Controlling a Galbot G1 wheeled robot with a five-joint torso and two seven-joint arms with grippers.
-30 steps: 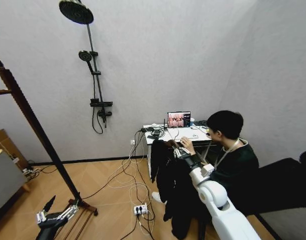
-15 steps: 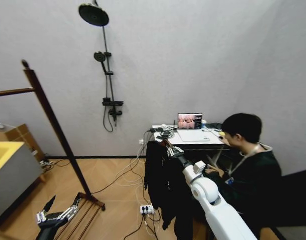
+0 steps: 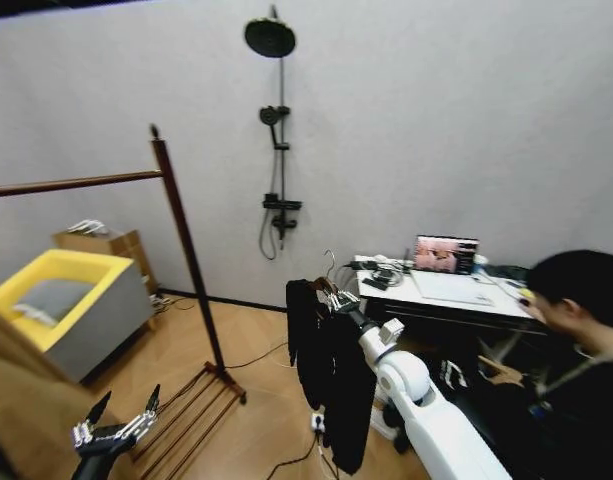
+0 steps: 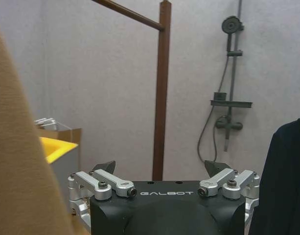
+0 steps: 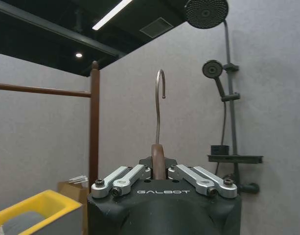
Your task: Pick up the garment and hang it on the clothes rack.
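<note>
Head view: the right end effector [image 3: 333,297] is raised in front of the robot and clenched on the wooden hanger [image 3: 321,289] of the garment [image 3: 326,365]. The black garment hangs freely below the hanger, clear of the floor, between the robot and the table [image 3: 456,300]. The hanger's metal hook [image 3: 331,262] points upward.

Right wrist view: both fingers [image 5: 125,177] close on the hanger neck, with the hook [image 5: 160,105] standing upright above them. The clothes rack [image 5: 94,132] stands beyond, near the wall.

Clothes rack [image 3: 186,250]: located to the robot's left of the garment and well apart from it. One upright, the horizontal rail and the slatted base shelf are visible in the head view. A yellow-and-grey armchair [image 3: 66,310] sits further left, beyond the rack.

Left end effector [image 3: 121,418]: held low at the robot's left side, near the rack base. Fingers are spread and released, grasping nothing; the left wrist view confirms this [image 4: 162,171].

A shower fixture [image 3: 276,130] is mounted on the wall behind.
</note>
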